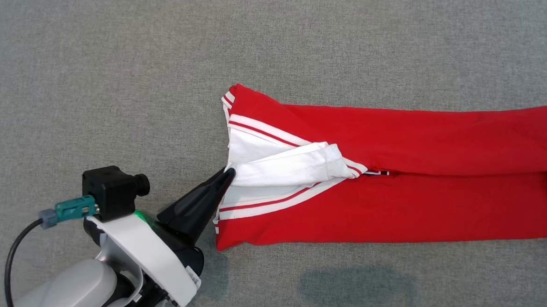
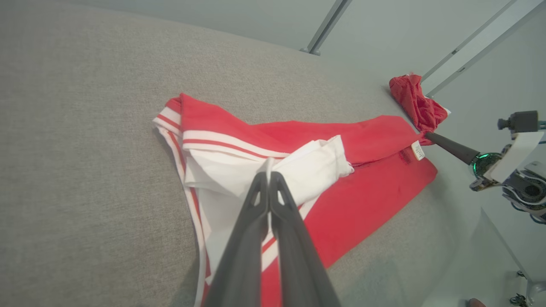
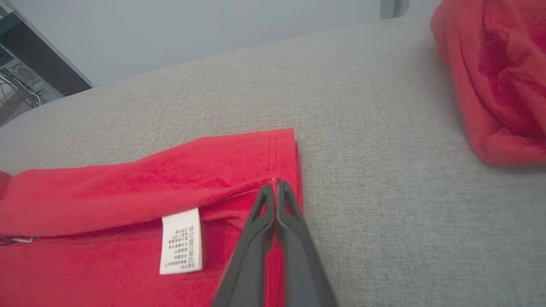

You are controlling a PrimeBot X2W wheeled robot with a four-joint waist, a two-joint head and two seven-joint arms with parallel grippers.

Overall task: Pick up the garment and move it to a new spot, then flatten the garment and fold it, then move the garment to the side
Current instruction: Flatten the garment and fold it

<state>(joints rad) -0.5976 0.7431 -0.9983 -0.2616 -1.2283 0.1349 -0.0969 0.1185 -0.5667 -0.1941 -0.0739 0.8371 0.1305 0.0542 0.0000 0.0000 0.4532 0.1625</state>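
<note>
Red garment (image 1: pixel 397 189) with white striped trim lies folded into a long band on the grey fabric surface (image 1: pixel 111 87), running from centre frame off the right edge of the head view. At lower left of that view the left gripper (image 1: pixel 227 173) points up and right, its tip against the white folded panel at the garment's near end. The left wrist view shows those fingers pressed together, pinching the edge of the white fold. Only the right wrist view gives the far end closely: the right gripper (image 3: pixel 275 183) is clenched on the stitched red hem at the corner, beside a white care label (image 3: pixel 181 241). Beyond the hem, at upper right of both wrist views, sits a separate crumpled red cloth (image 3: pixel 490 76), apart from the garment.
</note>
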